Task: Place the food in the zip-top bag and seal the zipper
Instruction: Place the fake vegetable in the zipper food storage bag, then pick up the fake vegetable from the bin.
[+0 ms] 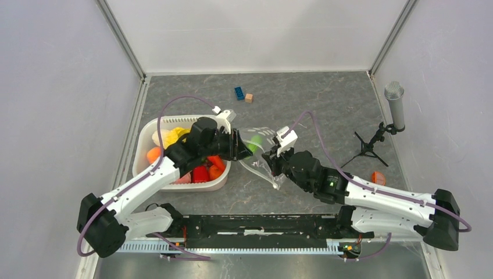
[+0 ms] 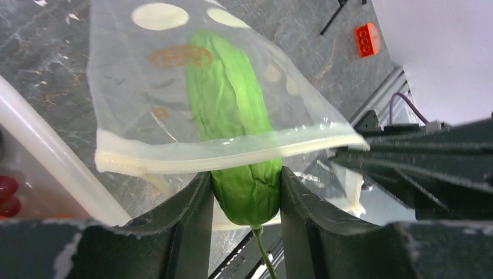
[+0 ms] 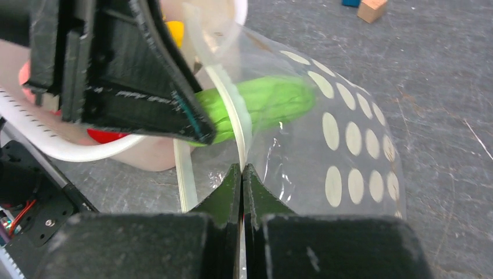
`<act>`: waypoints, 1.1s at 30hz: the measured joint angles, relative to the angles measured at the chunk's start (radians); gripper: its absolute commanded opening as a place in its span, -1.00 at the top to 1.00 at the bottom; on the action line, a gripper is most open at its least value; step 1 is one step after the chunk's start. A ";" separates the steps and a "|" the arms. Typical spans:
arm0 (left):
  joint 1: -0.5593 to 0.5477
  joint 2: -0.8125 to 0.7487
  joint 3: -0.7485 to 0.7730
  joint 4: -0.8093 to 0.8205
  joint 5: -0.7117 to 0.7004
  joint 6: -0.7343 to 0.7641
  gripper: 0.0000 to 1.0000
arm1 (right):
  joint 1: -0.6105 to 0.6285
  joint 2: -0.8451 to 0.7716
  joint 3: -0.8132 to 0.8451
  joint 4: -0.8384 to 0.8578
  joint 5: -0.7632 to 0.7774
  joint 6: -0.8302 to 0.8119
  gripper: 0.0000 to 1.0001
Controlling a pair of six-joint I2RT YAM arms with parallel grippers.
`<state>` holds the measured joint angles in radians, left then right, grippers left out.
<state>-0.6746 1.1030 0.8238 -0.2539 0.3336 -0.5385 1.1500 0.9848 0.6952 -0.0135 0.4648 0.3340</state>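
My left gripper [image 2: 246, 180] is shut on a long green food piece [image 2: 232, 116], whose far end sits inside the mouth of the zip-top bag [image 2: 134, 75]. The top view shows this grip [image 1: 238, 145] just right of the white basket [image 1: 152, 125]. The transparent dotted bag [image 1: 261, 157] hangs between the two arms above the table. My right gripper [image 3: 242, 168] is shut on the bag's mouth edge, pinching the zipper [image 3: 229, 99] strip and holding the mouth apart. More food lies in the basket: a yellow piece [image 1: 168, 138], an orange one [image 1: 153, 154] and red ones [image 1: 200, 173].
A blue brick [image 1: 239, 93] and a small wooden cube [image 1: 249, 97] lie at the back of the table. A microphone on a tripod [image 1: 395, 104] stands at the right. An orange toy piece [image 1: 378, 177] lies beside my right arm.
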 measured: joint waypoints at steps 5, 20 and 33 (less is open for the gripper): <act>-0.002 0.069 0.118 -0.109 -0.091 0.000 0.62 | 0.011 -0.004 -0.019 0.045 -0.029 -0.018 1.00; -0.073 0.127 0.168 -0.168 -0.010 0.032 -0.63 | 0.033 -0.086 -0.115 0.052 0.256 0.069 1.00; -0.071 -0.253 0.089 -0.151 -0.315 0.071 -0.96 | -0.034 -0.192 -0.133 0.063 0.248 0.160 1.00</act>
<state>-0.7452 0.8501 0.9131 -0.4053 0.0185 -0.4679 1.1160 0.7933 0.5625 0.0490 0.7124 0.4938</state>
